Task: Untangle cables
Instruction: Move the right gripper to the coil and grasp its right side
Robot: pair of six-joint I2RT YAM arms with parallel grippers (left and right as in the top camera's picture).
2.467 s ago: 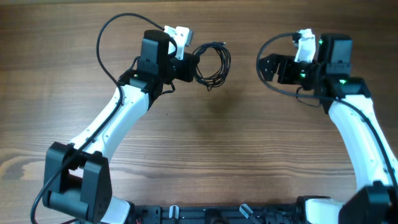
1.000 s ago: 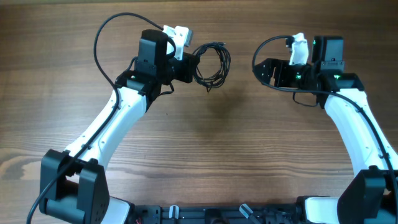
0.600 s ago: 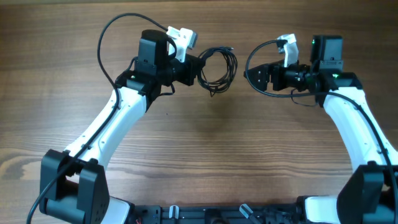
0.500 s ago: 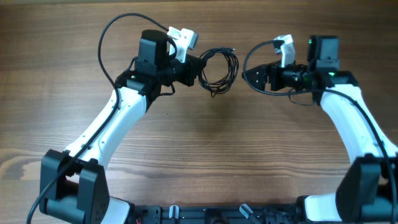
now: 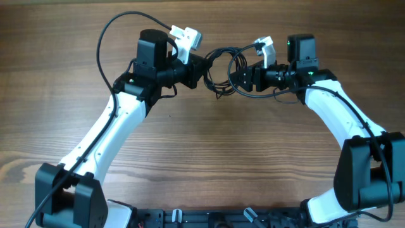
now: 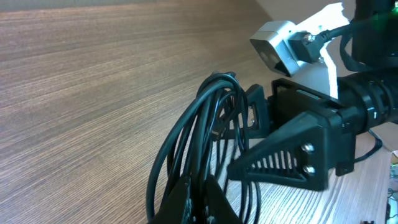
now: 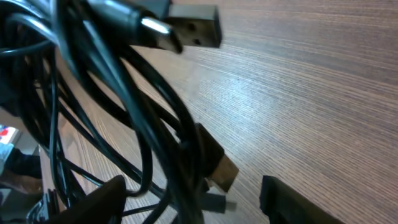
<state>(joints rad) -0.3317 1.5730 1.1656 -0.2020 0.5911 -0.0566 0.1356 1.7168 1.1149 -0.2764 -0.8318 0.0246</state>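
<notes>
**The left fingers (image 6: 185, 203) pinching a coil of thin black flexible cables (image 6: 200, 127), the right fingers (image 7: 99, 205) gaping around its strands**

From where I am standing, the left fingers are squeezing tight on one edge of the coil. They are holding it up on edge, so its loops are fanning out towards the other arm. The right fingers are standing well apart, one on each side of several strands, with bare wood showing in the gap. I cannot tell whether either finger is touching a strand.

The coil is hanging between the two arms over the far middle of the brown wood-grain counter (image 5: 209, 145). Whether its lowest loops are resting on the wood I cannot tell.

In the right wrist view, a flat rectangular plug (image 7: 193, 28) on a black sleeve is sticking out at the top of the bundle. A second, brass-coloured plug (image 7: 219, 167) is poking out lower down among the loops.
</notes>
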